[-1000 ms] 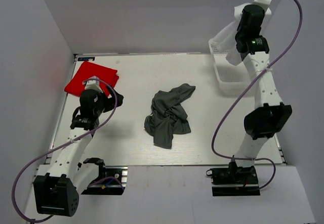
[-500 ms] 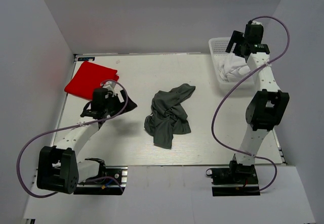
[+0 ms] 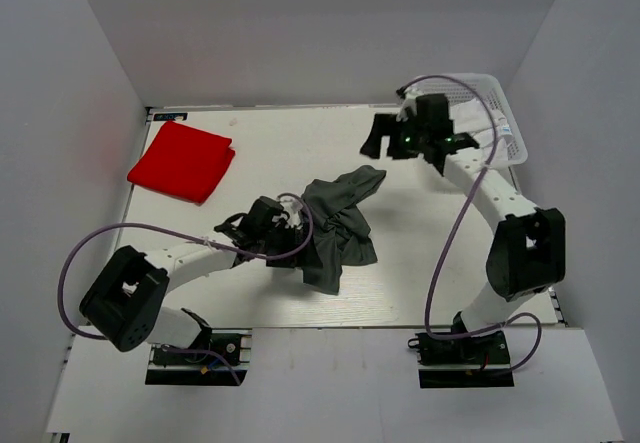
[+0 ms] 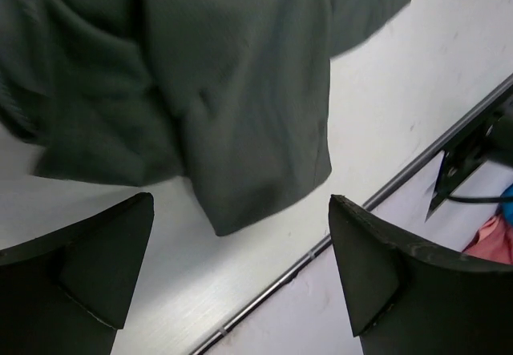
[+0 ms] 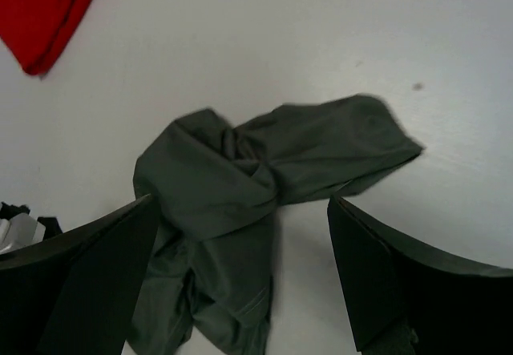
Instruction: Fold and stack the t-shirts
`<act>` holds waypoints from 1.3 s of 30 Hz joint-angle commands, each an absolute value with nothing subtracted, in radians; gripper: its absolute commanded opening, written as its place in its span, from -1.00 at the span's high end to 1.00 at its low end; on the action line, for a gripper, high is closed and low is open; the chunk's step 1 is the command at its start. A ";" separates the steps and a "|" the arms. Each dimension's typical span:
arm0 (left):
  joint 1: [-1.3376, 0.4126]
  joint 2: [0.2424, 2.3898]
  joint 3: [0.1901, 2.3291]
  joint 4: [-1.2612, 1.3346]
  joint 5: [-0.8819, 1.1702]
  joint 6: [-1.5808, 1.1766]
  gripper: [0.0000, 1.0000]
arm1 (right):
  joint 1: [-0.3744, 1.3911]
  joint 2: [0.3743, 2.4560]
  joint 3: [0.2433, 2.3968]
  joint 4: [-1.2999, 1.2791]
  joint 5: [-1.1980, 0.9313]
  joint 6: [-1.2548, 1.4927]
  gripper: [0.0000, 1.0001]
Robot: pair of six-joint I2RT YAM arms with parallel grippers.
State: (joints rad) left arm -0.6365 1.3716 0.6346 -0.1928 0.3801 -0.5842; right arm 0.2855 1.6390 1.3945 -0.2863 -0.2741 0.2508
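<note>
Left gripper: I see it spread wide, with nothing pinched between the pads. It hangs low over a loose corner of the dark grey t-shirt.
Left arm: I have it reaching in from its base to the shirt's left side; in the top view the wrist sits right at the cloth edge, though I cannot tell whether it touches.
Right gripper: it is also wide apart and holds nothing. It is up in the air over the far right part of the table, looking down at the grey shirt.
Dark grey t-shirt: it lies crumpled and twisted in a heap near the middle of the table, with one lobe trailing toward the far right.
Red t-shirt: it is folded flat at the far left corner, well apart from the grey one.
White mesh basket: it sits at the far right edge, behind the right arm. I cannot make out its contents.
</note>
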 commanded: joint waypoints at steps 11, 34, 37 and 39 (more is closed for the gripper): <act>-0.762 1.480 0.689 -0.261 0.143 -0.660 -0.91 | 0.434 1.867 1.299 -0.106 -0.379 0.278 -0.81; -0.781 1.152 1.089 -0.563 -0.514 -0.617 1.00 | 0.440 1.407 1.241 -0.038 0.228 0.229 1.00; -0.781 1.089 1.184 -0.543 -0.552 -0.543 1.00 | 0.442 1.287 1.302 -0.066 0.229 0.158 1.00; -0.781 1.027 1.235 -0.505 -0.578 -0.485 1.00 | 0.442 1.234 1.365 -0.090 0.232 0.112 1.00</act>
State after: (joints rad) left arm -0.7765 1.1133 1.1622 -0.5087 -0.4572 -0.5758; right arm 0.4423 1.3273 1.2572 -0.0982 0.1608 0.1978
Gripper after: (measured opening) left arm 0.020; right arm 0.030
